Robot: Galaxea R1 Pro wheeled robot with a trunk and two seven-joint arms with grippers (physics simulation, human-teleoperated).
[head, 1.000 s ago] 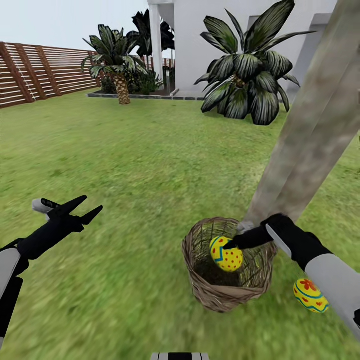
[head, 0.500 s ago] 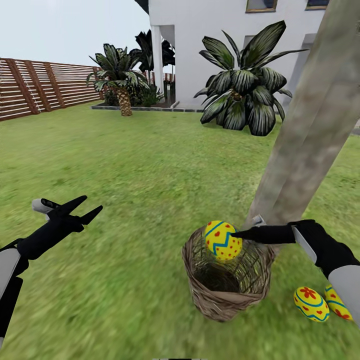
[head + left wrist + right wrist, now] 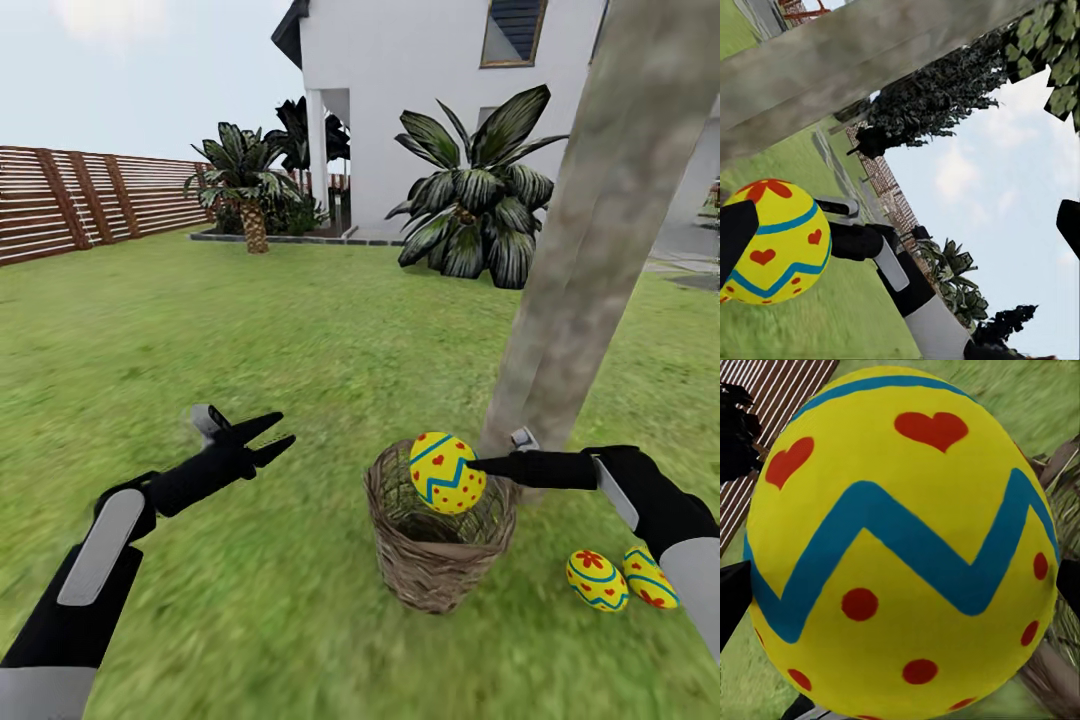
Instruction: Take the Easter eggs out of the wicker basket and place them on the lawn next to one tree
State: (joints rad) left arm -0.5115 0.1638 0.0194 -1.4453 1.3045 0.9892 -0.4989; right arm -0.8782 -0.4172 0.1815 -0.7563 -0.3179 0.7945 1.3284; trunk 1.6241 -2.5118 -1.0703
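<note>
My right gripper (image 3: 472, 466) is shut on a yellow Easter egg (image 3: 446, 472) with a blue zigzag and red hearts, held just above the rim of the wicker basket (image 3: 432, 575). That egg (image 3: 900, 547) takes up most of the right wrist view. Two more eggs (image 3: 597, 580) (image 3: 650, 577) lie side by side on the lawn (image 3: 300, 330), right of the basket and near the foot of the tree (image 3: 585, 240). The basket stands against the trunk's base. My left gripper (image 3: 262, 436) hangs open left of the basket; its camera sees the held egg (image 3: 776, 240).
A brown slatted fence (image 3: 90, 200) runs along the far left. The white house (image 3: 400, 90) stands behind, with a large palm (image 3: 475, 200) and a smaller one (image 3: 240, 180) in front of it. Open grass stretches to the left and ahead.
The right gripper has raised the egg from inside the basket to above its rim. The left arm has come forward and right, toward the basket. The head view has tilted upward.
</note>
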